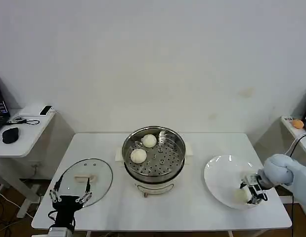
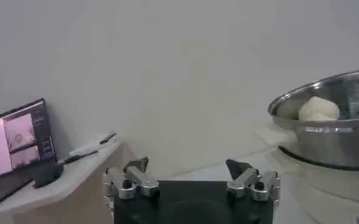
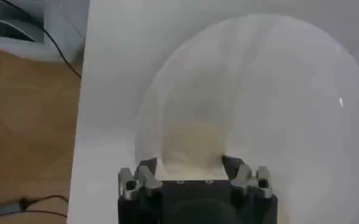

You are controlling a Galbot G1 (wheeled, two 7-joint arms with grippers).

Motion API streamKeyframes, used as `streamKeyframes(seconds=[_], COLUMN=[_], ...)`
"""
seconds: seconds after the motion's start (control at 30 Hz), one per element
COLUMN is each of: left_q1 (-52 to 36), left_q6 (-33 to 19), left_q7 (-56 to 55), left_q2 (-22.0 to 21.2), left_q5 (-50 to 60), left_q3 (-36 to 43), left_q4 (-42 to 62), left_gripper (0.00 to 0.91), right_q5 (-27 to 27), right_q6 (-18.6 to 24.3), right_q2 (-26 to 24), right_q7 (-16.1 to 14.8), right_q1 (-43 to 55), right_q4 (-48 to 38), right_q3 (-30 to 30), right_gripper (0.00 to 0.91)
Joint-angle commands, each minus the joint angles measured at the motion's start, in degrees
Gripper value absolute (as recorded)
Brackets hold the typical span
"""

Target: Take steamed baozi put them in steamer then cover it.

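The steamer (image 1: 180, 148) stands at the table's middle, uncovered, with two steamed baozi (image 1: 149, 140) (image 1: 138, 156) on its perforated tray. A third baozi (image 1: 241, 194) lies on the near part of the white plate (image 1: 222, 173) at the right. My right gripper (image 1: 251, 192) is down at that bun, open, one finger on each side of it; the right wrist view shows the baozi (image 3: 190, 149) between the fingertips of the gripper (image 3: 188, 167). The cover (image 1: 86, 177) lies flat on the table at the left. My left gripper (image 1: 69, 198) hangs open at the table's near edge by the cover, holding nothing.
A side table (image 1: 24, 131) with a mouse and cables stands at the left, and a laptop screen (image 2: 14, 143) shows there. A small shelf with an orange object (image 1: 297, 123) is at the far right. The plate sits close to the table's right edge.
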Motion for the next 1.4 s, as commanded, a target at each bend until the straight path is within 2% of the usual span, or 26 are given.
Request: streamKeyframes(seconds=[0.03, 0.2, 0.4, 0.5, 0.63, 0.8, 0.97, 1.13, 1.4], left_q1=[0.1, 0.1, 0.0, 0.0, -0.3, -0.7, -0.8, -0.5, 0.2], left_q6=[0.3, 0.2, 0.3, 0.2, 0.1, 0.1, 0.0, 0.0, -0.2], left_q7=[0.0, 0.0, 0.0, 0.0, 0.0, 0.0, 0.0, 0.0, 0.0], left_q2=[0.1, 0.2, 0.3, 0.4, 0.5, 0.4, 0.0, -0.4, -1.3], left_q5=[-0.5, -0.6, -0.6, -0.6, -0.6, -0.6, -0.5, -0.4, -0.1], left_q3=[-0.4, -0.5, -0.5, -0.4, -0.4, -0.4, -0.6, -1.1, -2.1], left_q4=[-0.7, -0.8, -1.0, -1.0, -0.6, -0.5, -0.4, -0.3, -0.3], left_gripper=[0.907, 0.907, 0.907, 0.907, 0.907, 0.907, 0.907, 0.907, 0.907], right_q5=[-0.1, 0.4, 1.6, 3.2, 5.7, 8.6, 11.6, 13.8, 18.2], right_q6=[0.2, 0.9, 1.9, 2.1, 2.0, 1.7, 1.4, 1.0, 1.9], right_q2=[0.2, 0.0, 0.5, 1.0, 1.9, 4.3, 8.9, 14.6, 25.8], right_q7=[-0.5, -2.3, -3.3, -3.5, -4.0, -4.4, -4.4, -4.0, -2.9], right_q1=[-0.2, 1.2, 3.5, 5.8, 10.8, 24.4, 36.3, 43.6, 47.3], right_q4=[-0.4, -0.7, -2.3, -3.5, -4.5, -6.2, -7.2, -6.4, -4.3], right_q3=[0.5, 1.3, 5.1, 7.4, 7.3, -0.3, -8.6, -14.0, -19.4], right_gripper=[0.635, 0.635, 0.625, 0.635, 0.635, 0.635, 0.635, 0.635, 0.635])
